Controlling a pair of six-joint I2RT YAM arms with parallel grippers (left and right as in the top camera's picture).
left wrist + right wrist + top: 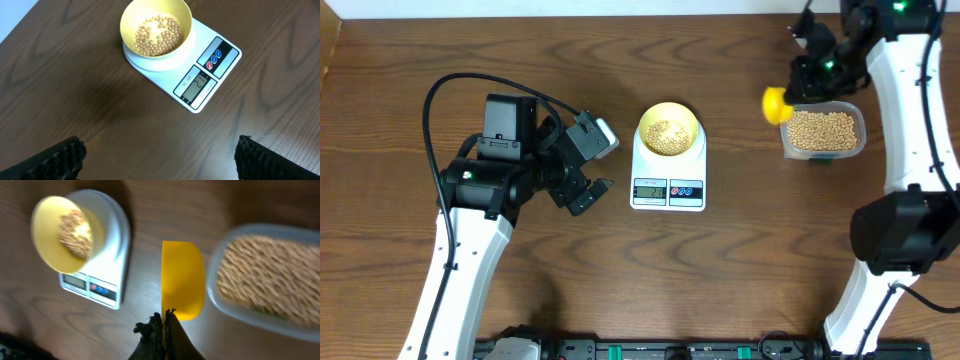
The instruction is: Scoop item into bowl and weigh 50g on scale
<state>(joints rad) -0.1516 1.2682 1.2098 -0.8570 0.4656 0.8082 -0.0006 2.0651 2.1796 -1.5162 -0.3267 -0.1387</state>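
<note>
– Some beans (667, 136) are already in your bowl (692, 118), and the bowl stands on the scale (668, 204).
– So am I done?
– I'd say you aren't. They make only a shallow layer, and the display (197, 85) reads about 21. I'd judge you short of the target.
– Where's the scoop (776, 103)?
– Your right gripper (165, 322) has its jaws clamped together on the handle. The scoop hangs between the scale and the tub (861, 140), just beside the tub's rim, and it looks empty.
– And the left gripper (600, 160)?
– Its jaws are wide apart, holding nothing, over the table (470, 60) left of the scale.
– What's left?
– You'll likely need more scoops from the tub, which is well stocked. After that, add small top-ups until the reading is right.
</note>
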